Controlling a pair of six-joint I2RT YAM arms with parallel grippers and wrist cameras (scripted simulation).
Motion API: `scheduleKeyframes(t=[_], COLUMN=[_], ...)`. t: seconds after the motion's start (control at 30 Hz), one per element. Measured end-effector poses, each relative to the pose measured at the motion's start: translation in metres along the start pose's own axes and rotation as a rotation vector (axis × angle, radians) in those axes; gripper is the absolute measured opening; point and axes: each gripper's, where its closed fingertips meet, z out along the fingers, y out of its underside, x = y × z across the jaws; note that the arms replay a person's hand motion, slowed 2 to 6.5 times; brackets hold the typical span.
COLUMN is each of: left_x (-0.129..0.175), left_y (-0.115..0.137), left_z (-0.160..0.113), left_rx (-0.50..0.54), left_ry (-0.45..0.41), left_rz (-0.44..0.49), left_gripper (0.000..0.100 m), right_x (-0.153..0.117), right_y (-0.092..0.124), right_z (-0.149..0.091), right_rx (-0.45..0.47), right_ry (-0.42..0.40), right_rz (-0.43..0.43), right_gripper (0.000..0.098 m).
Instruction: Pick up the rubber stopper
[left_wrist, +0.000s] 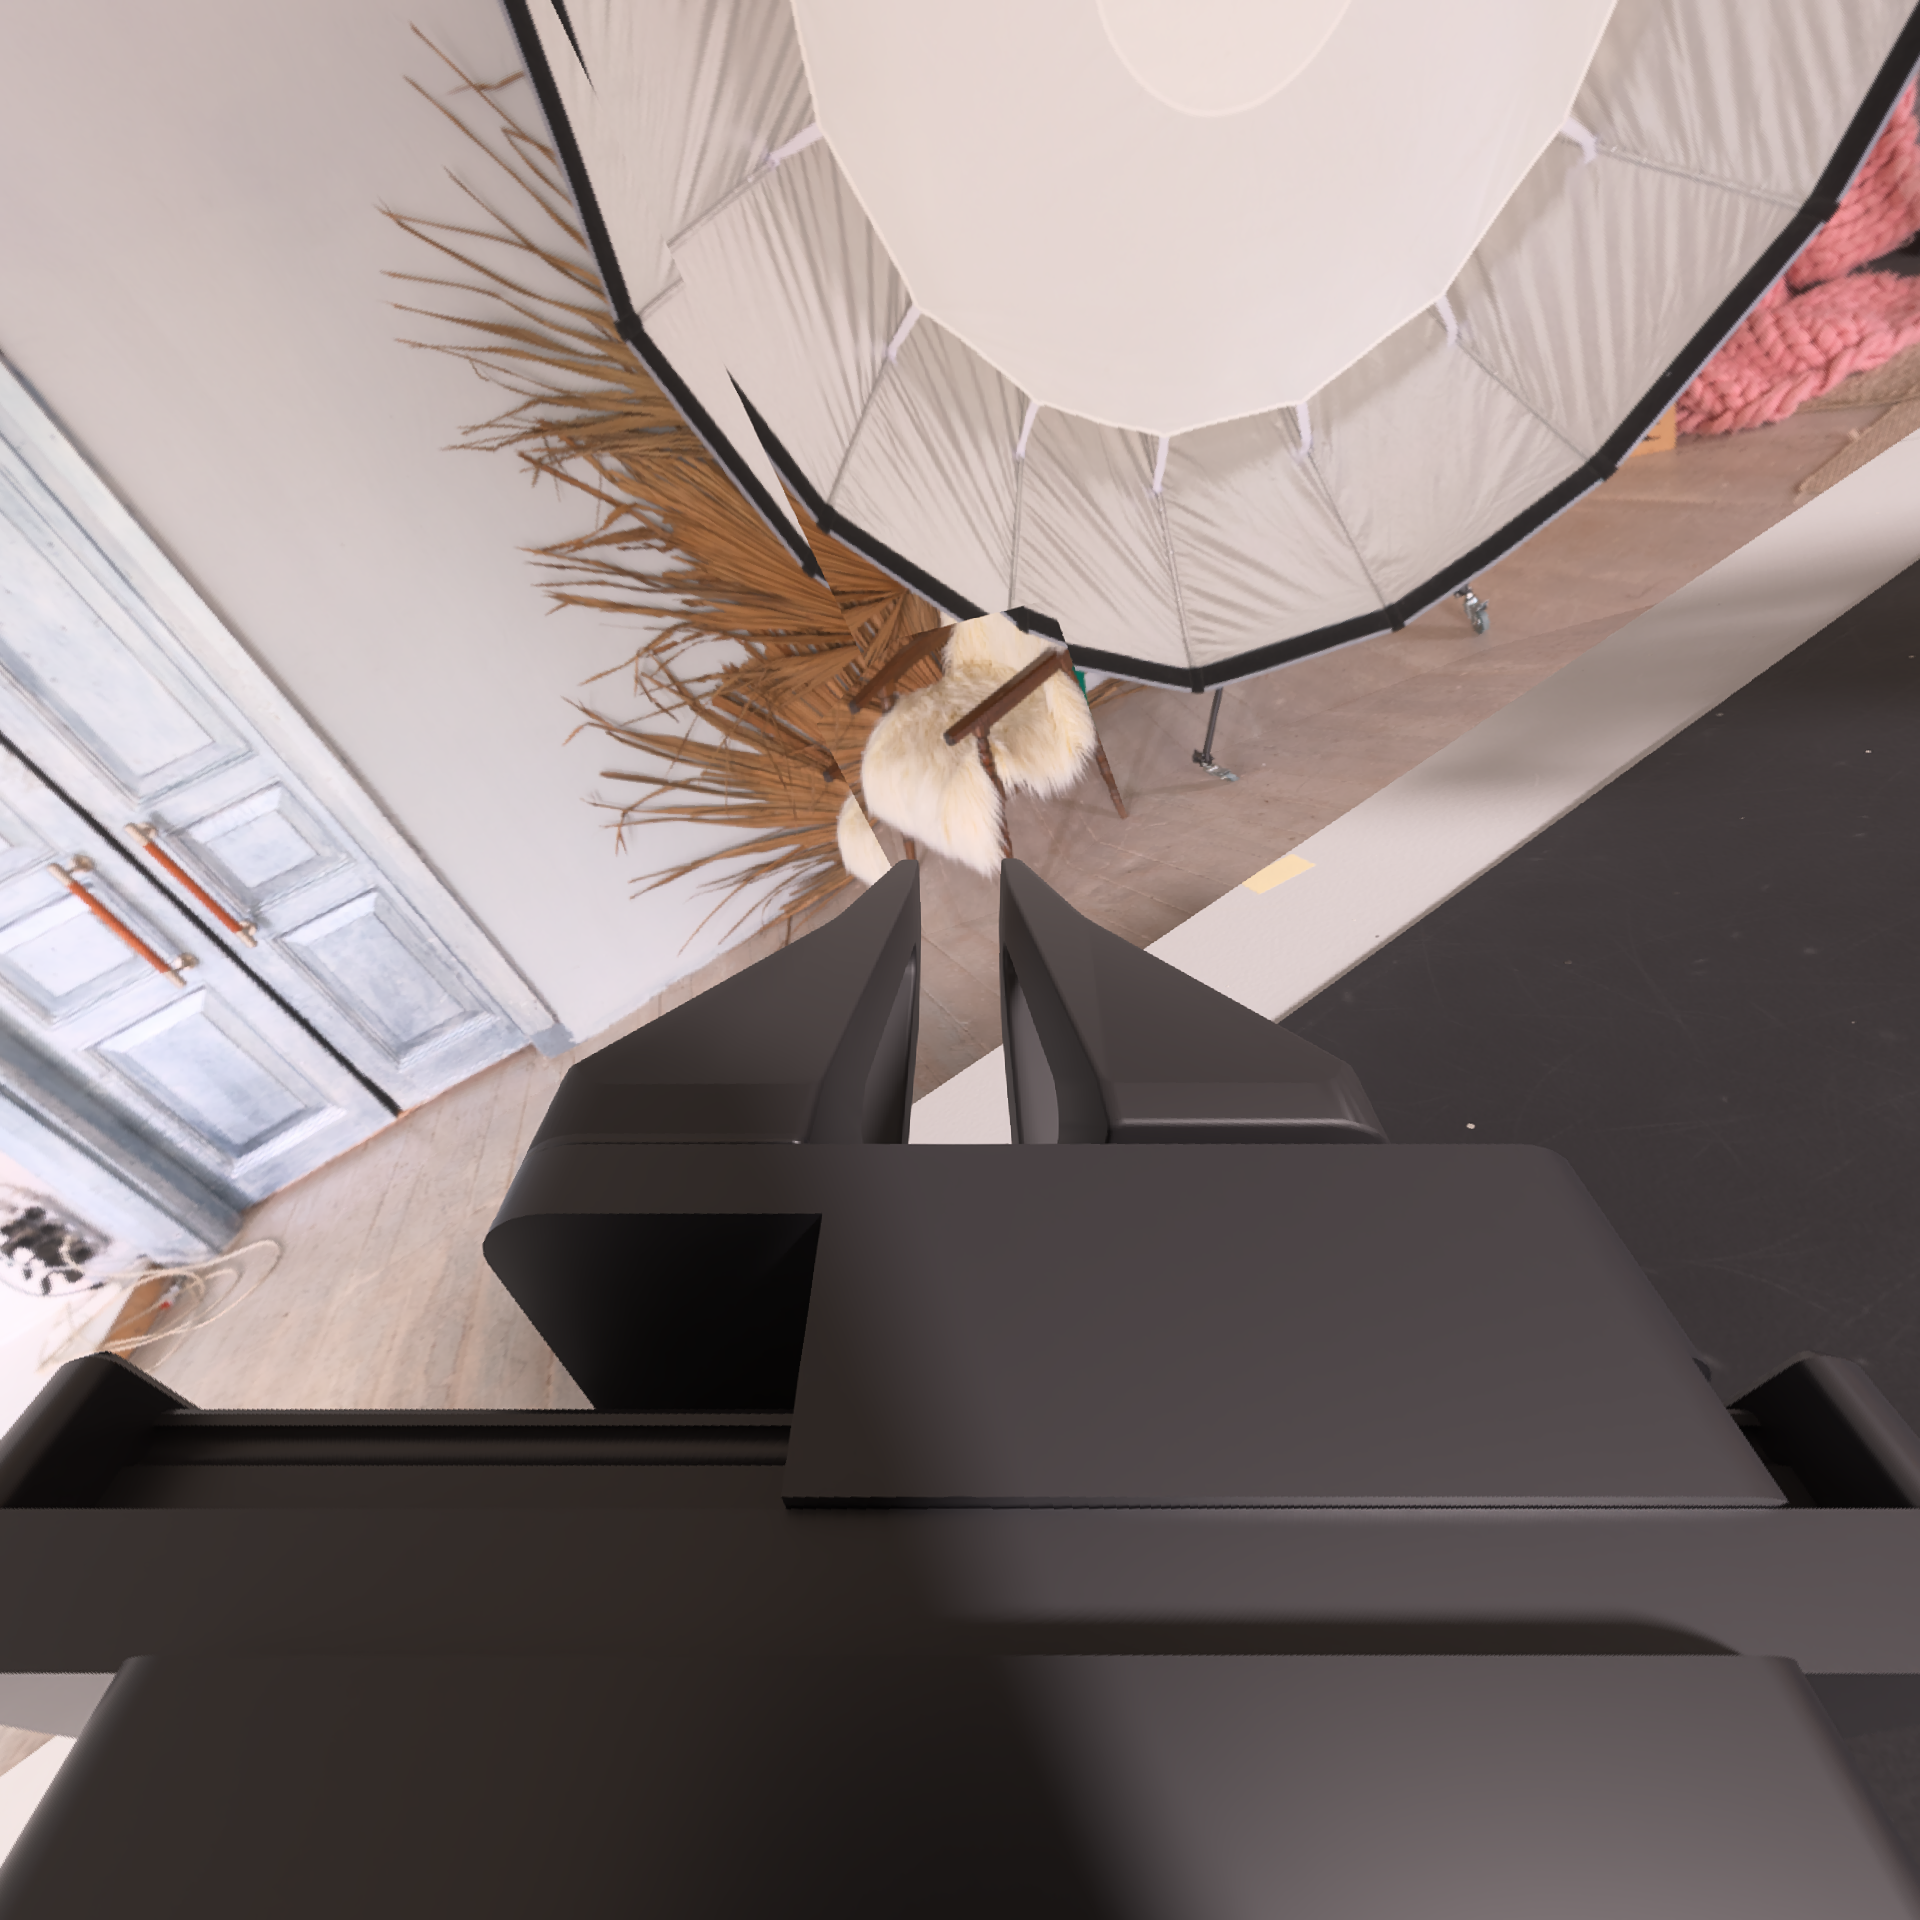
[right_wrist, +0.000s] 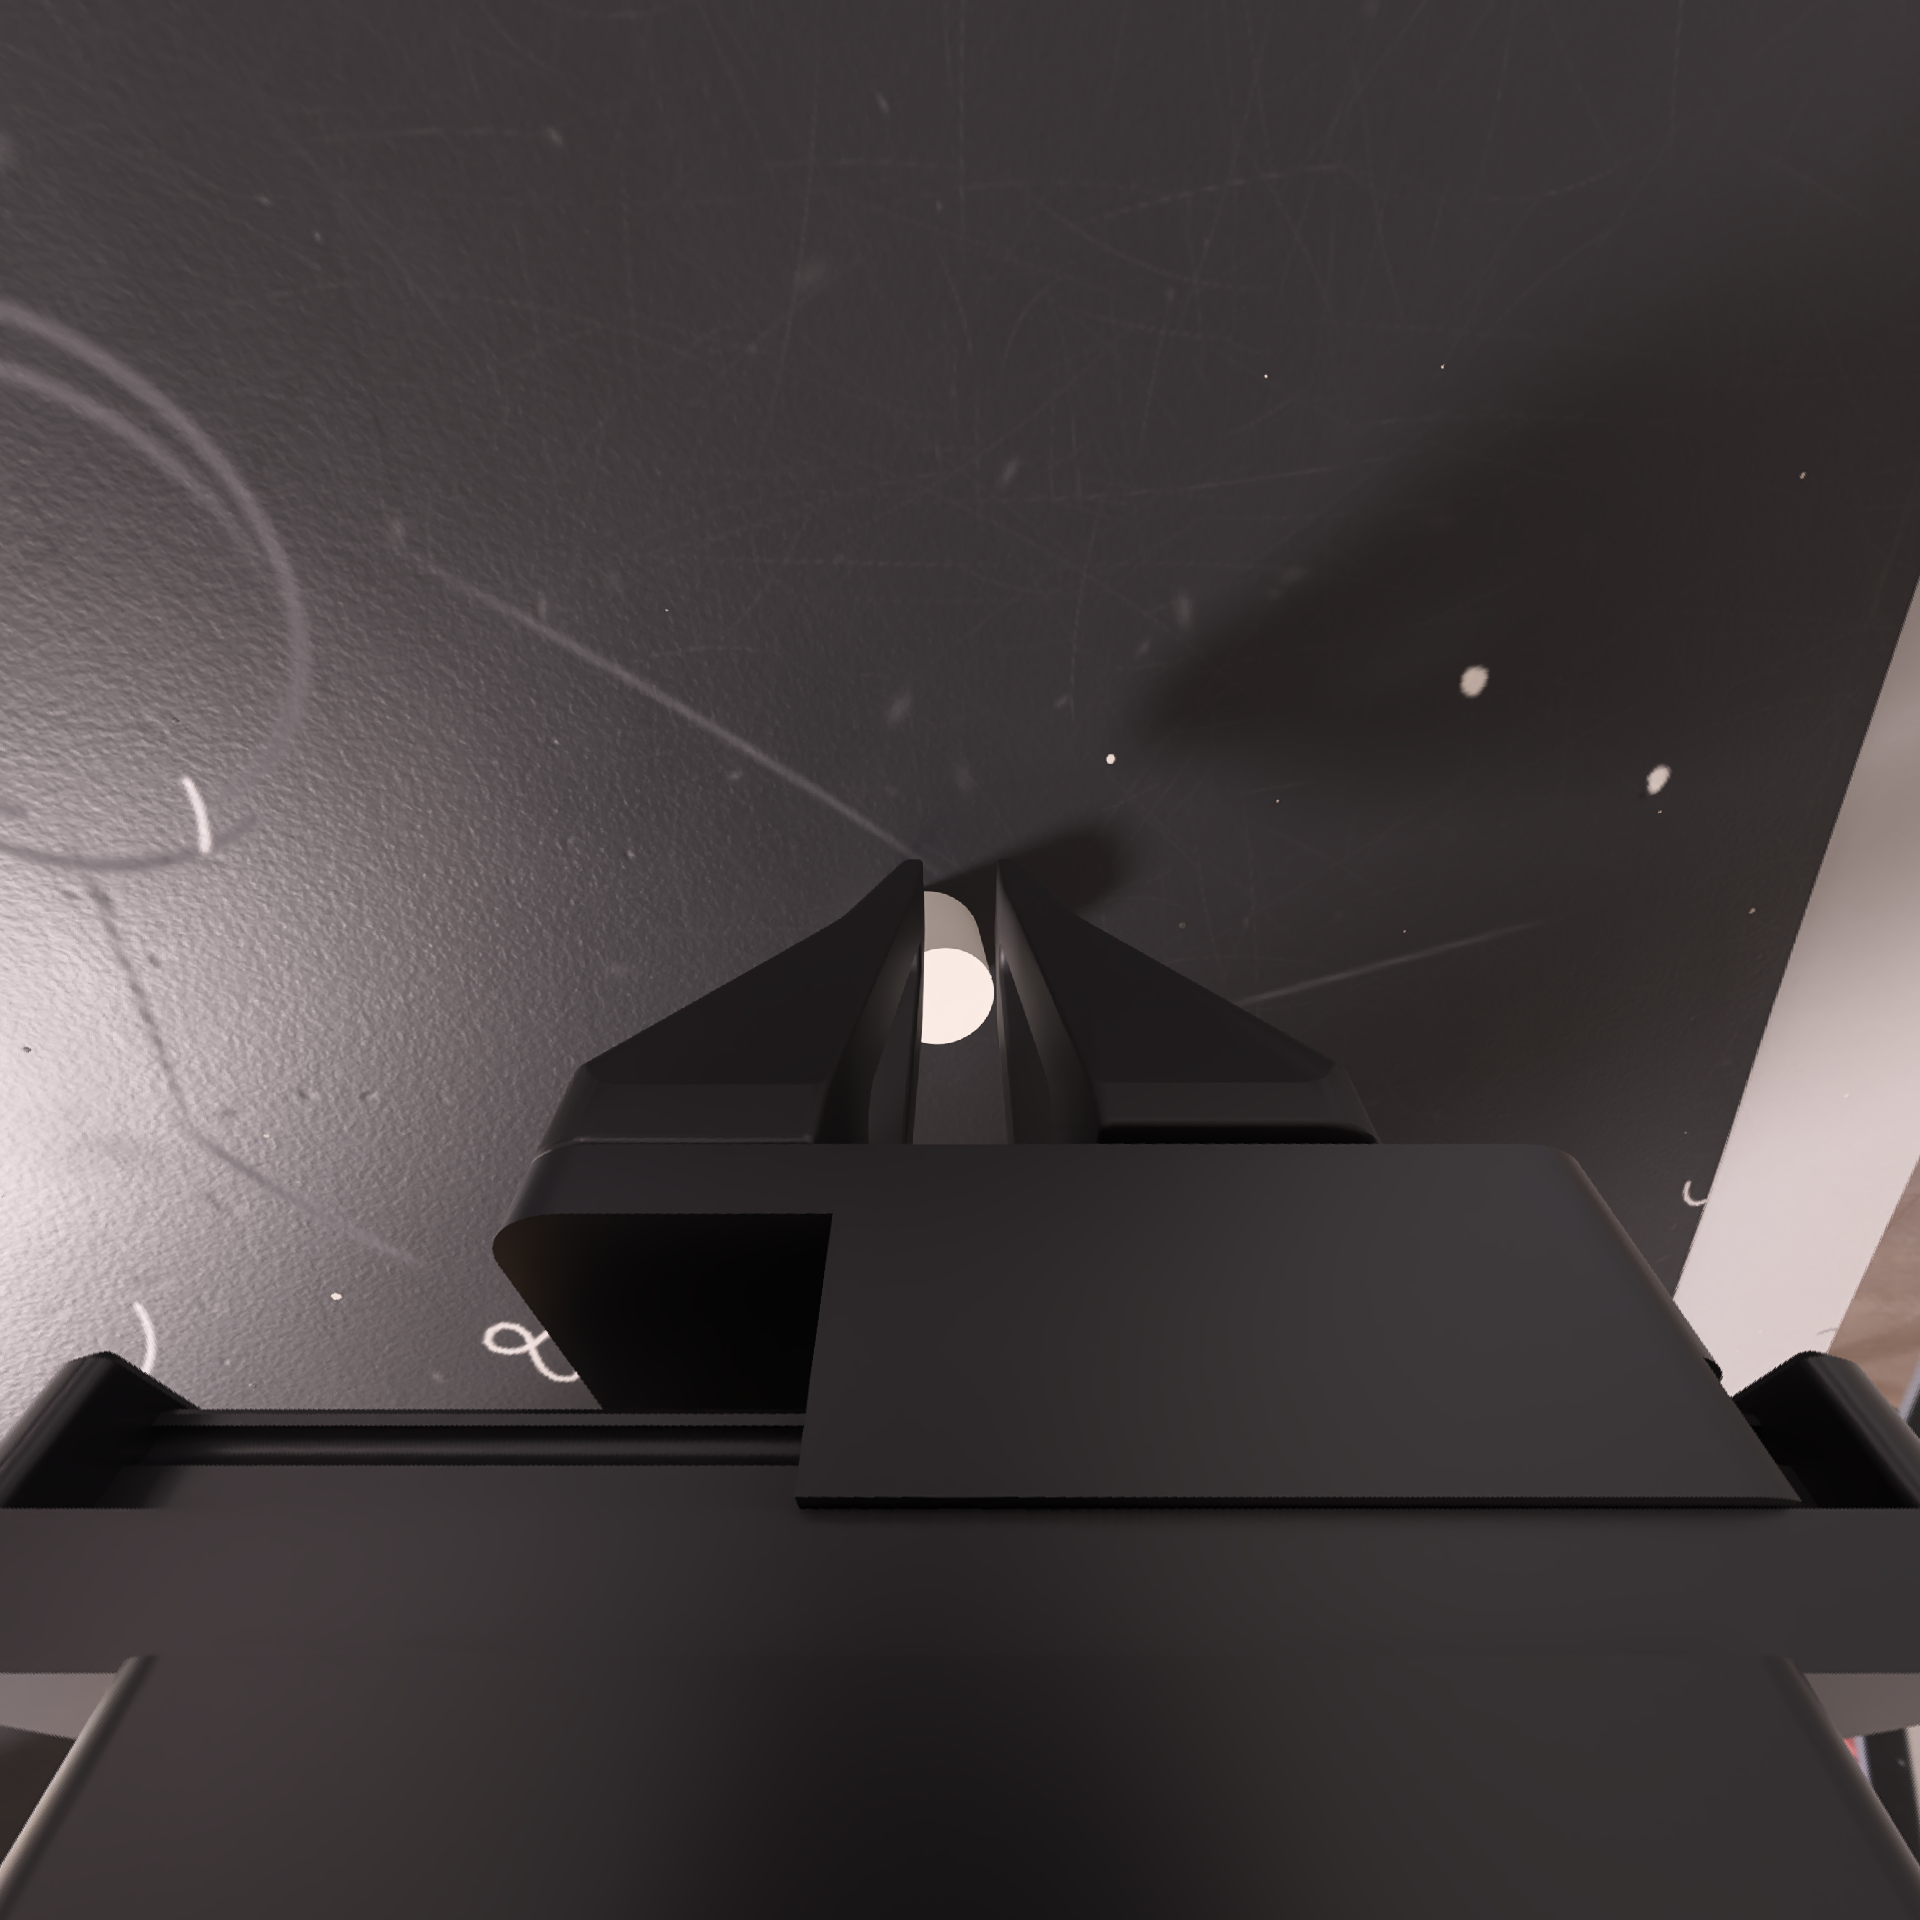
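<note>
The rubber stopper is a small off-white cylinder seen end-on in the right wrist view. It sits between the two black fingers of my right gripper, which are closed against its sides, just above the dark scratched table top. My left gripper points out over the table's edge toward the room. Its fingers stand close together with a narrow gap and nothing between them. The stopper does not show in the left wrist view.
The dark table top has a pale edge, which also shows at the right in the right wrist view. Beyond it are a wooden floor, a fur-covered chair, a large white umbrella-shaped reflector, dried palm leaves and blue-grey doors.
</note>
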Motion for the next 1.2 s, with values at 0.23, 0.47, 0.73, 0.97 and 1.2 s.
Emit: scheduleKeyframes(t=[0.23, 0.47, 0.73, 0.97, 1.2], left_x=[0.001, 0.002, 0.001, 0.001, 0.001], left_y=[0.0, -0.001, -0.004, -0.008, -0.009], left_z=[-0.001, -0.001, -0.001, -0.002, -0.002], left_rx=[0.004, 0.006, 0.015, 0.03, 0.033], left_ry=[0.001, 0.0, -0.002, -0.004, -0.003], left_rz=[0.004, 0.005, -0.012, -0.022, -0.017], left_gripper=[0.013, 0.013, 0.013, 0.012, 0.012], right_x=[0.003, 0.006, 0.01, 0.001, -0.011], right_y=[0.002, 0.006, 0.013, 0.025, 0.029], right_z=[0.0, -0.002, -0.01, -0.009, -0.001], right_rx=[-0.01, 0.022, 0.119, 0.2, 0.235], right_ry=[0.018, 0.11, 0.29, 0.365, 0.353], right_rz=[0.054, 0.216, 0.503, 0.715, 0.782], right_gripper=[0.0135, 0.0236, 0.026, 0.0262, 0.0278])
